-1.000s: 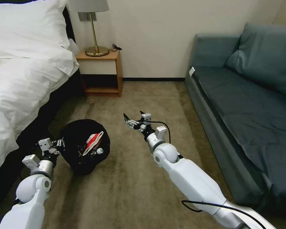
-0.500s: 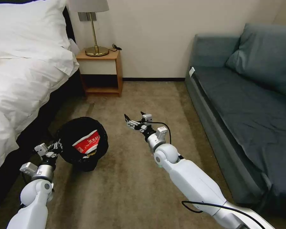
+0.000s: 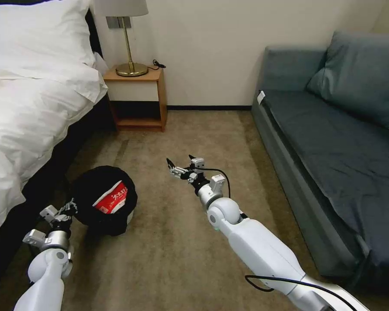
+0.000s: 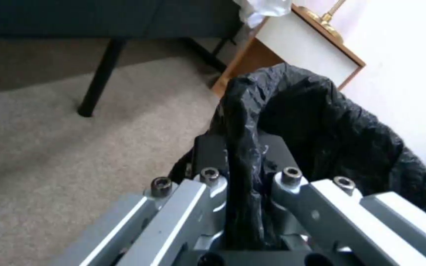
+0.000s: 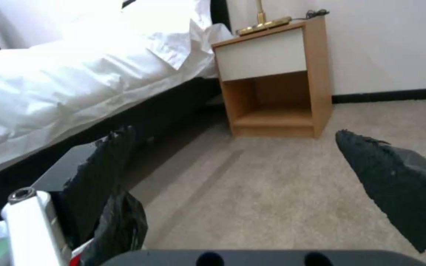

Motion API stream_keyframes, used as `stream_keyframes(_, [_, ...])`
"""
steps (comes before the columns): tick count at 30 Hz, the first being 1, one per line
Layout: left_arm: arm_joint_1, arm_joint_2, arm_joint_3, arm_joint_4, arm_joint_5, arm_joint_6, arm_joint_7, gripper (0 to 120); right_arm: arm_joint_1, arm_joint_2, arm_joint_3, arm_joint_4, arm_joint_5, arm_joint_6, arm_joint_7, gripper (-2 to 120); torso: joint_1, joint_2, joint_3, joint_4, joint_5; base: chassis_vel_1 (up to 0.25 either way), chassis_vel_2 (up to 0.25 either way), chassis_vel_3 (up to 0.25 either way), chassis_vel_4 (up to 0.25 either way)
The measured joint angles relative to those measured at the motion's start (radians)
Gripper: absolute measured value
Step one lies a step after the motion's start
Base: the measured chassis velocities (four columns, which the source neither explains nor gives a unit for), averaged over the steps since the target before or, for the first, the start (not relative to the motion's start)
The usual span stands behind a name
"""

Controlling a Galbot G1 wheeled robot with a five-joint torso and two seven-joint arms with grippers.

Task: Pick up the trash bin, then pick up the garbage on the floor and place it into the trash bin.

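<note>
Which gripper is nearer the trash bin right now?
Left. The left gripper is clamped on the trash bin rim; the right gripper hangs open over bare carpet, apart from it.

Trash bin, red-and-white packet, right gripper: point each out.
trash bin (image 3: 85,192): head view, black bag over its rim.
red-and-white packet (image 3: 113,197): head view, printed red face.
right gripper (image 3: 179,162): head view, gap between open fingertips.

Both arms wear glossy white shells with ball-shaped joints and silver wrist cuffs; a black cable loops along the right gripper (image 3: 177,164), and hex-head screws stud the grey-and-white links of the left gripper (image 4: 245,184)
</note>
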Motion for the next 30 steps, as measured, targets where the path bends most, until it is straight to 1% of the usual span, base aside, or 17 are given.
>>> stream_keyframes(4, [0.006,0.008,0.000,0.005,0.009,-0.003,0.012,5,0.000,0.006,0.000,-0.006,0.000,0.000,-0.002,100,0.000,0.000,0.000,0.0001,0.0001,0.000,0.000,0.000,0.000])
stream_keyframes(6, [0.014,0.014,-0.001,0.005,0.015,0.002,0.014,17,0.000,0.010,-0.007,-0.011,-0.002,-0.001,-0.003,100,0.000,0.000,0.000,-0.0003,-0.0005,0.000,0.000,0.000,0.000])
stream_keyframes(7, [0.014,0.014,-0.001,0.005,0.015,0.002,0.014,17,0.000,0.010,-0.007,-0.011,-0.002,-0.001,-0.003,100,0.000,0.000,0.000,-0.0003,-0.0005,0.000,0.000,0.000,0.000])
stream_keyframes(10, [0.020,0.019,-0.003,0.000,0.020,0.009,0.010,27,0.000,0.013,-0.011,-0.013,-0.004,-0.002,-0.003,100,0.000,0.000,0.000,-0.0004,-0.0006,0.000,0.000,0.000,0.000])
stream_keyframes(11, [0.023,0.019,-0.005,-0.005,0.020,0.013,0.000,36,-0.001,0.014,-0.012,-0.014,-0.005,-0.003,-0.003,100,0.000,0.000,0.000,-0.0004,-0.0009,0.000,0.000,0.000,0.000])
stream_keyframes(12, [0.023,0.019,-0.005,-0.005,0.020,0.013,0.000,36,-0.001,0.014,-0.012,-0.014,-0.005,-0.003,-0.003,100,0.000,0.000,0.000,-0.0004,-0.0009,0.000,0.000,0.000,0.000])
stream_keyframes(14, [0.027,0.023,-0.009,-0.014,0.021,0.017,-0.004,47,-0.005,0.014,-0.012,-0.014,-0.005,-0.005,-0.003,100,0.000,0.000,0.000,-0.0003,-0.0005,0.000,0.000,0.000,0.000])
stream_keyframes(15, [0.027,0.023,-0.009,-0.014,0.021,0.017,-0.004,47,-0.005,0.014,-0.012,-0.014,-0.005,-0.005,-0.003,100,0.000,0.000,0.000,-0.0003,-0.0005,0.000,0.000,0.000,0.000])
stream_keyframes(17, [0.030,0.025,-0.011,-0.022,0.023,0.018,-0.006,57,-0.010,0.012,-0.011,-0.014,-0.008,-0.006,-0.003,100,0.000,0.000,0.000,-0.0004,-0.0006,0.000,0.000,0.000,0.000])
stream_keyframes(18, [0.030,0.025,-0.011,-0.022,0.023,0.018,-0.006,57,-0.010,0.012,-0.011,-0.014,-0.008,-0.006,-0.003,100,0.000,0.000,0.000,-0.0004,-0.0006,0.000,0.000,0.000,0.000])
stream_keyframes(21, [0.039,0.030,-0.014,-0.046,0.028,0.022,-0.009,72,-0.018,0.010,-0.005,-0.013,-0.013,-0.006,-0.003,100,0.000,0.000,0.000,-0.0002,-0.0005,0.000,0.000,0.000,0.000])
stream_keyframes(22, [0.039,0.030,-0.014,-0.046,0.028,0.022,-0.009,72,-0.018,0.010,-0.005,-0.013,-0.013,-0.006,-0.003,100,0.000,0.000,0.000,-0.0002,-0.0005,0.000,0.000,0.000,0.000])
stream_keyframes(23, [0.045,0.032,-0.014,-0.057,0.036,0.022,-0.009,79,-0.020,0.010,-0.004,-0.013,-0.015,-0.006,-0.003,100,0.000,0.000,0.000,-0.0002,-0.0004,0.000,0.000,0.000,0.000])
stream_keyframes(25, [0.050,0.033,-0.014,-0.065,0.042,0.022,-0.009,82,-0.021,0.010,-0.003,-0.012,-0.015,-0.006,-0.003,100,0.000,0.000,0.000,-0.0002,-0.0004,0.000,0.000,0.000,0.000])
stream_keyframes(26, [0.061,0.033,-0.015,-0.087,0.054,0.024,-0.009,90,-0.022,0.010,-0.002,-0.009,-0.016,-0.006,-0.002,100,0.000,0.000,0.000,-0.0001,-0.0005,0.000,0.000,0.000,0.000])
stream_keyframes(29, [0.066,0.032,-0.015,-0.098,0.059,0.024,-0.009,93,-0.023,0.010,-0.001,-0.008,-0.016,-0.006,-0.002,100,0.000,0.000,0.000,-0.0001,-0.0004,0.000,0.000,0.000,0.000])
stream_keyframes(30, [0.074,0.032,-0.015,-0.118,0.070,0.024,-0.009,98,-0.024,0.010,0.000,-0.006,-0.016,-0.006,-0.001,100,0.000,0.000,0.000,-0.0001,-0.0003,0.000,0.000,0.000,0.000])
